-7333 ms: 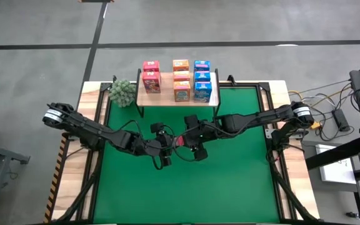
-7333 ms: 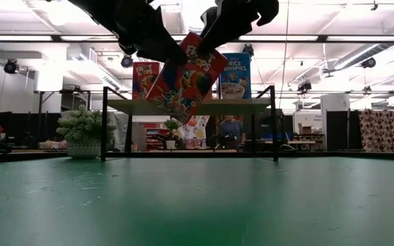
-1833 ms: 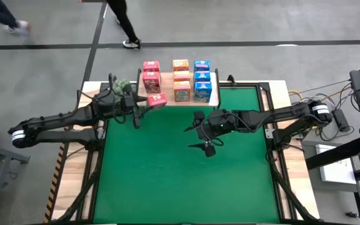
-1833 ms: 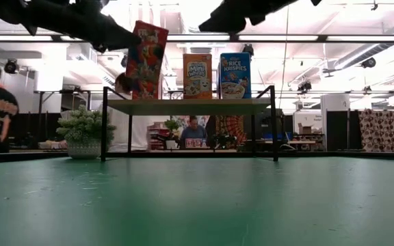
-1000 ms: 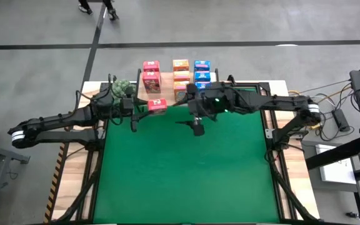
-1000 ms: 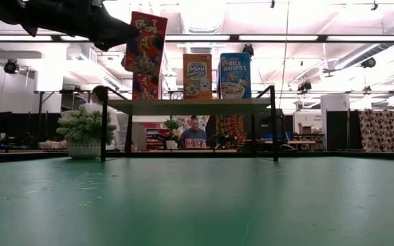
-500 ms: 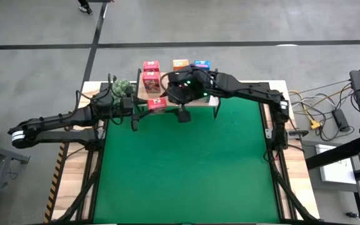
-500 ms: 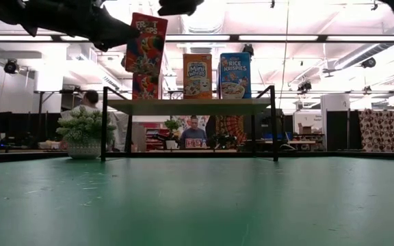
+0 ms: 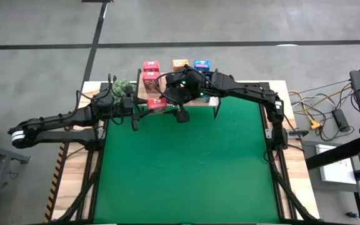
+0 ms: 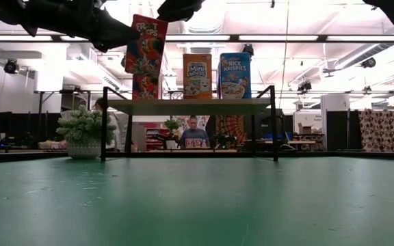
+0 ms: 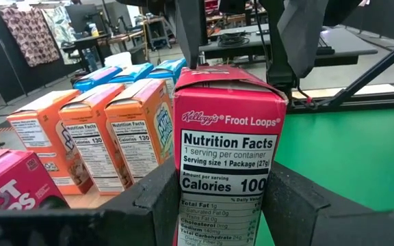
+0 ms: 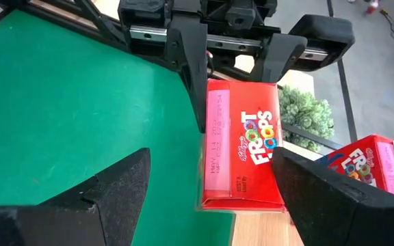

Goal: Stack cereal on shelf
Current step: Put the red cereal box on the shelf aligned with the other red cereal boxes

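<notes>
Since half a second earlier: right arm shifted slightly further left over the shelf [image 9: 212, 100]; left arm and its box unchanged in position. Left gripper [image 9: 147, 105] closed on a pink-red Froot Loops box [image 9: 157, 103], jaws pressed against both broad faces, box held upright above the shelf's front left corner, clear of the board in the low view [image 10: 145, 46]. Right gripper [image 12: 204, 198] poised just beside that box, jaws spread wide and empty, one on either side of the box in the right wrist view. Other pink-red boxes [image 9: 150, 75] standing in the left row on the shelf; orange boxes [image 11: 91, 140] in the middle row, blue boxes [image 11: 132, 72] in the right row, partly hidden from above by the right arm. Green plant [image 9: 121, 87] near the shelf's left end, on the green surface [image 9: 186, 169].
</notes>
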`<move>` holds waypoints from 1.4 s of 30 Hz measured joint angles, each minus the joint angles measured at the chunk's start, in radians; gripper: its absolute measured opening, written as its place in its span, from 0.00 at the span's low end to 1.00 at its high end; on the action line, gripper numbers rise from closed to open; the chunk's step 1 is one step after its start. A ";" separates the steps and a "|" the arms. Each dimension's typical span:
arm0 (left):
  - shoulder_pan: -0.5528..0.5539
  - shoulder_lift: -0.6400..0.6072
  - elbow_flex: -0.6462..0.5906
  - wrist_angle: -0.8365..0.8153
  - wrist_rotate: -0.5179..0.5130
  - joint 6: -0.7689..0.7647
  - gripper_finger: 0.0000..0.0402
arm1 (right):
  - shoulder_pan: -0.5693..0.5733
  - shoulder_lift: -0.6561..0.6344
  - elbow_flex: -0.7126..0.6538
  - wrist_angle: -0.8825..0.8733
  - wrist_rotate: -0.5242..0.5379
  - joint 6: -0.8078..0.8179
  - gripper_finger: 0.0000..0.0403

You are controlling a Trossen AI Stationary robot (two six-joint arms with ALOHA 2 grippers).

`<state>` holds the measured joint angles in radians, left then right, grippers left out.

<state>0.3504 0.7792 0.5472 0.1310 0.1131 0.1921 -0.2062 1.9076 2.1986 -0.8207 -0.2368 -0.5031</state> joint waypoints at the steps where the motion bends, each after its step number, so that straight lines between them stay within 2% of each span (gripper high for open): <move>1: 0.000 0.000 0.000 0.000 0.000 0.000 0.39 | 0.000 0.001 0.000 0.000 0.000 0.005 0.73; 17: 0.001 0.012 -0.002 0.007 -0.007 -0.001 0.39 | -0.004 0.025 -0.002 0.038 0.001 0.010 0.73; 23: -0.001 0.021 0.000 0.011 0.005 -0.001 0.39 | -0.013 0.030 -0.003 0.103 0.001 0.066 0.73; 35: 0.000 0.018 0.000 0.081 0.004 -0.018 0.39 | -0.045 0.030 -0.032 0.083 -0.003 0.118 0.72; 42: 0.000 0.020 0.000 0.079 0.004 -0.018 0.39 | -0.043 0.030 -0.071 0.124 -0.008 0.111 0.67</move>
<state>0.3504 0.7990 0.5472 0.2104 0.1171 0.1741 -0.2493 1.9373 2.1272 -0.6971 -0.2443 -0.3922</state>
